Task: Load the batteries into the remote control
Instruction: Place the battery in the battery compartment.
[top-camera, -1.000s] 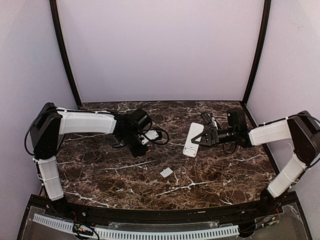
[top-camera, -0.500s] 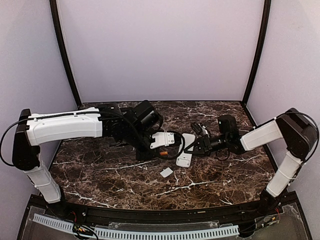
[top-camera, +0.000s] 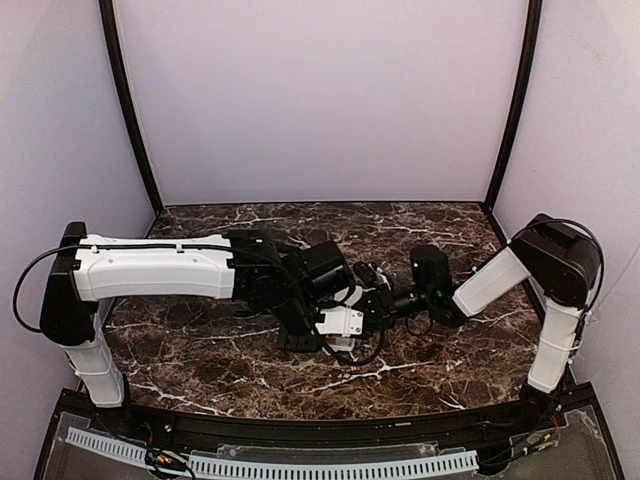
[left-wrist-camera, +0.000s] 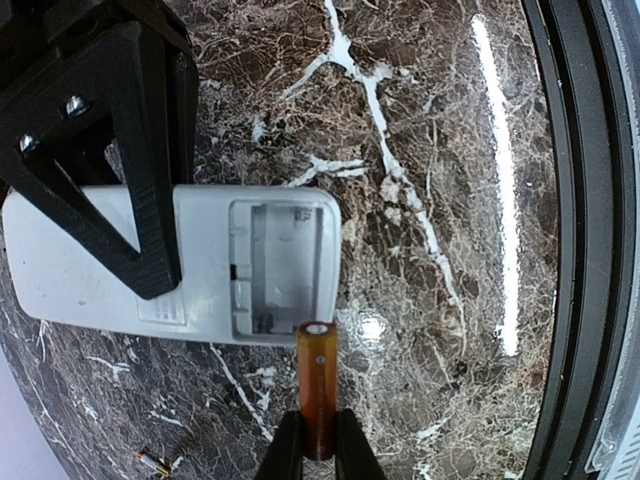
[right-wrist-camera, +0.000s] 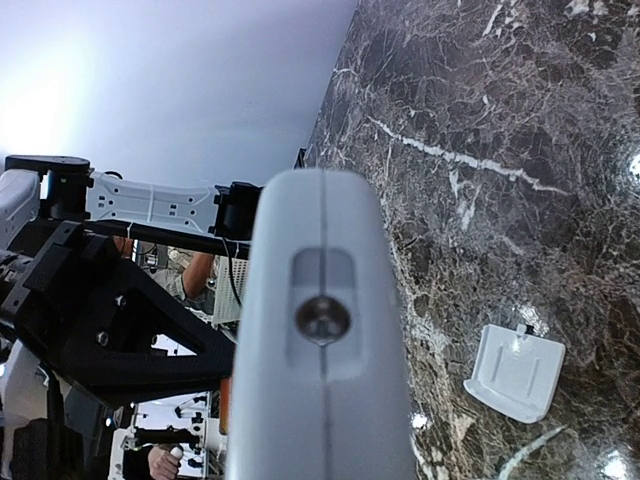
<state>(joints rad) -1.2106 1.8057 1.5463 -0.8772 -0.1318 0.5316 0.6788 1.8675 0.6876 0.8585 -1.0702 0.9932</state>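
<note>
Left hand (left-wrist-camera: 319, 445) pinches battery (left-wrist-camera: 318, 385), long axis aimed at open bay (left-wrist-camera: 285, 265) of remote (left-wrist-camera: 205, 255), tip at bay's near edge; right hand (top-camera: 374, 303) clamps remote.

A black finger (left-wrist-camera: 150, 200) of the right gripper (top-camera: 372, 300) lies across one half of the remote control (left-wrist-camera: 70, 280) — the open compartment (left-wrist-camera: 285, 265) beside that finger is uncovered, and past that end open marble table (left-wrist-camera: 430, 150) runs to the black rim (left-wrist-camera: 570, 250).

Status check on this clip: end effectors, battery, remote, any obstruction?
Left end effector shut on battery, tip at open compartment. Right end effector shut on remote control, back up. White cover lies aside; compartment unobstructed.
</note>
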